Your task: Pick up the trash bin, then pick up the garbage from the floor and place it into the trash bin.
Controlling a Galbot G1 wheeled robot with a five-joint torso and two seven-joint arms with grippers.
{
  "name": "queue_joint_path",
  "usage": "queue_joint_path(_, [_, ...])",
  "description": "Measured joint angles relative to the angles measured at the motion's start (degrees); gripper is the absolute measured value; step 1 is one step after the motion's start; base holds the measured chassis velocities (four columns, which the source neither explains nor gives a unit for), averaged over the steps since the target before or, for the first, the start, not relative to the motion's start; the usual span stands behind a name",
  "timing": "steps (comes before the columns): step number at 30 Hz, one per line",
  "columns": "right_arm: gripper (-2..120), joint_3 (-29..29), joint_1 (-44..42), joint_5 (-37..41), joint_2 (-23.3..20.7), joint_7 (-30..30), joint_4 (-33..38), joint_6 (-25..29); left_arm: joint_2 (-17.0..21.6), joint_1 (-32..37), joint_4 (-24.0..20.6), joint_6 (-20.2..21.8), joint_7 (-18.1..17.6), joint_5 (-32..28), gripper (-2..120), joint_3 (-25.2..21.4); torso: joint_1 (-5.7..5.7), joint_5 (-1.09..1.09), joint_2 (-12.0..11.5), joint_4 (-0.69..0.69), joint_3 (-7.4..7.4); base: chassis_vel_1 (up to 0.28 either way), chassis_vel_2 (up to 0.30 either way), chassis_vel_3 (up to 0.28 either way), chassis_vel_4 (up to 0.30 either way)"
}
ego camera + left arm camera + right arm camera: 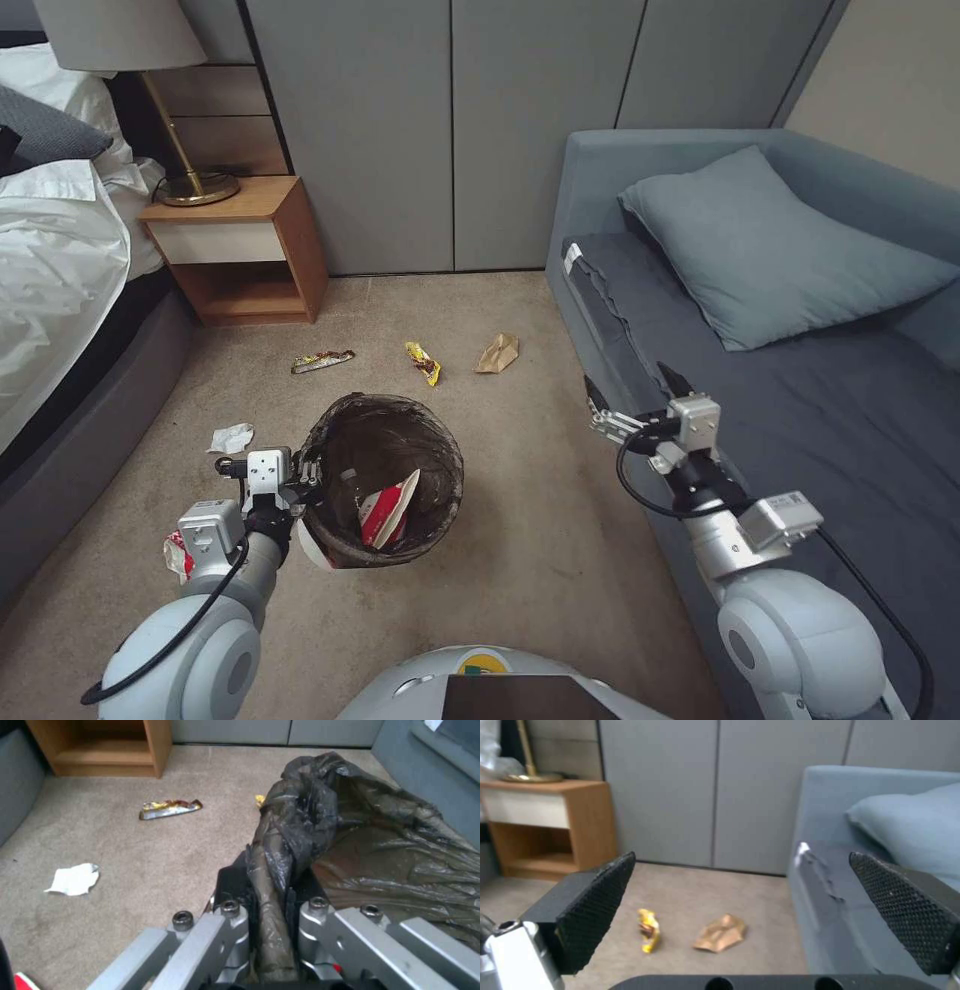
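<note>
Holding bin (385, 480) by near-left rim, left gripper (305, 478) clamped on liner. Right gripper (640, 395) apart, empty. Paper bag (498, 352) far-right: light, crushable; pinch its crease.

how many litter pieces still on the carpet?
5: two snack wrappers and a brown paper bag beyond the trash bin, a white tissue on its left, a red-white scrap behind the left end effector. More may be hidden.
</note>
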Motion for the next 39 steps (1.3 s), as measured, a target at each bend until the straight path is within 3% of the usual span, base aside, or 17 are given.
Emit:
queue_joint_path(7, [100,2.98,-3.18,-3.14,4.74,-0.63,-0.53,3.91,0.54,-1.06,0.0,0.9,0.01,0.62,7,-0.35,0.0,0.0,0.0,0.02,0.0,0.0,0.0,0.0,0.0])
queue_joint_path(27, [100,9.67,-7.7,-0.96,8.15,-4.23,-2.75,9.71,0.32,0.24,0.0,0.94,0.0,2.13,7,-0.08,0.0,0.02,0.0,0.01,0.0,0.0,0.0,0.0,0.0])
queue_joint_path(39, [100,8.48,-8.8,-1.22,9.05,-4.9,-2.93,11.27,0.34,0.38,0.0,0.9,0.04,1.99,7,0.02,0.0,0.01,0.0,0.01,0.01,-0.083,0.067,0.077,-0.073])
